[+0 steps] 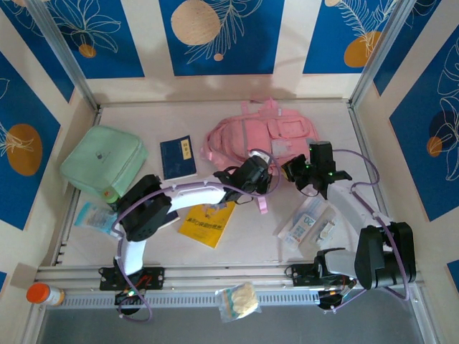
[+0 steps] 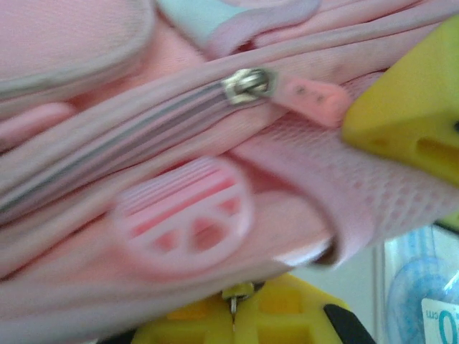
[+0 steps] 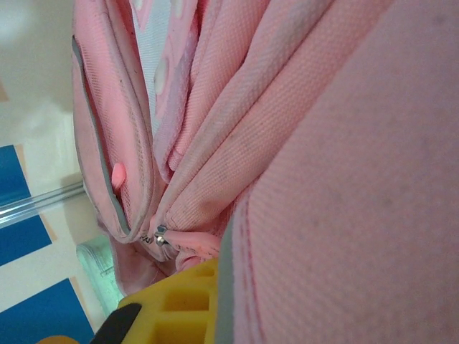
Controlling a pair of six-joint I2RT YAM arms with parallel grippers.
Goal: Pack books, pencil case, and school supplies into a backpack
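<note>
Top external view: the pink backpack (image 1: 262, 136) lies slumped at the far middle of the table (image 1: 136, 122), with both arms reaching to its near edge. It is soft, limp cloth, probably light while unfilled, and it will likely sag and fold rather than hold its mouth open. I judge it is best taken at a seam, a strap or the zip, with one side held while the other is drawn.

The left tool (image 1: 252, 175) is pressed together, pinching the smooth pink edge of the bag below the round pink badge. The right tool (image 1: 305, 172) is also closed, with bunched backpack cloth against its yellow finger (image 3: 179, 304).

The books are thin, flat and fairly stiff. They lie flush on the table, so an edge would probably need lifting first. The white packet (image 1: 305, 221) looks light and slick.

Counted:
- **Backpack:** one.
- **Books:** three in sight, a navy book (image 1: 177, 158) left of the backpack, a second navy book partly under the left arm and a yellow book (image 1: 206, 223) by the left arm.
- **Supplies:** one white packet with blue print, and one smaller white piece (image 1: 328, 231) just beside it.
</note>
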